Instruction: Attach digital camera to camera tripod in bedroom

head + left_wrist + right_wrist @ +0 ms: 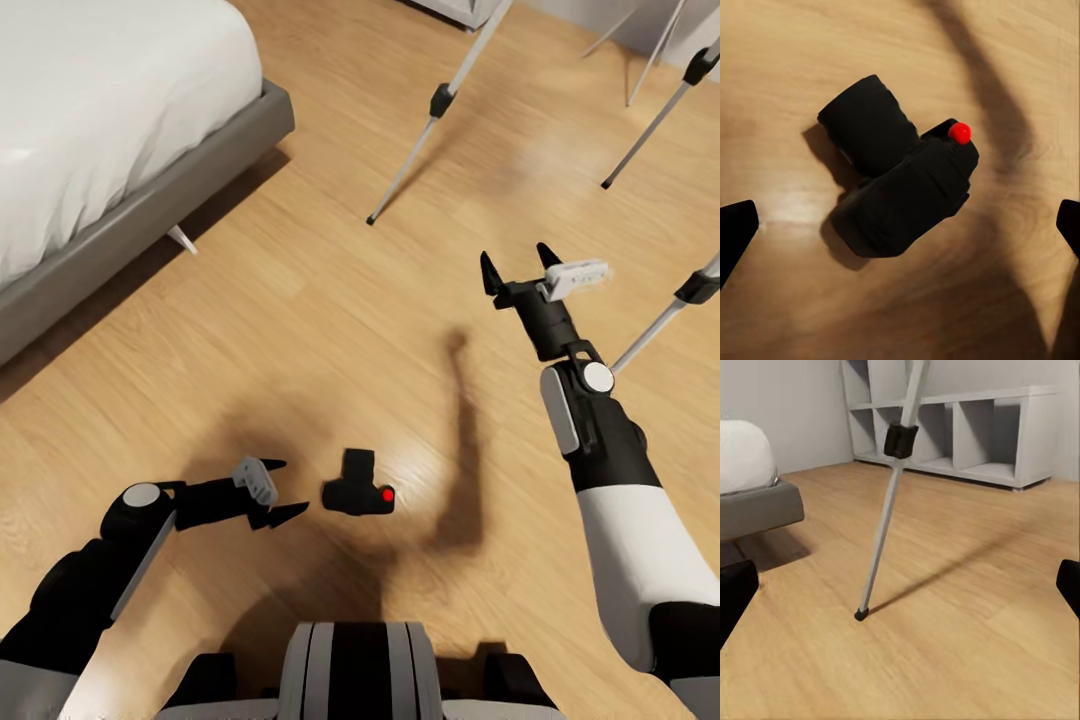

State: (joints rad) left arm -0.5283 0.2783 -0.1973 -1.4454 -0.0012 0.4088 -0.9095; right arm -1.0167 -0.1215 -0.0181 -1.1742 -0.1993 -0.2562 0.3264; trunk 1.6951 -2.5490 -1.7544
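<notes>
The digital camera (358,490) lies just right of my open, empty left gripper (272,492), lens pointing away; my right gripper (520,265), open and empty, is farther.

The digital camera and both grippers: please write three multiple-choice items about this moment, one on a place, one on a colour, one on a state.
1. Where does the digital camera lie?
A. on the bed
B. on the wood floor
C. in the shelf unit

2. What colour is the button on its top?
A. red
B. green
C. white

3. How is the left gripper?
A. shut on the camera
B. shut, empty
C. open, beside the camera

Answers: 1 B, it rests on the wood floor in front of the robot. 2 A, the button is bright red. 3 C, its fingers are spread and do not touch the camera.
</notes>
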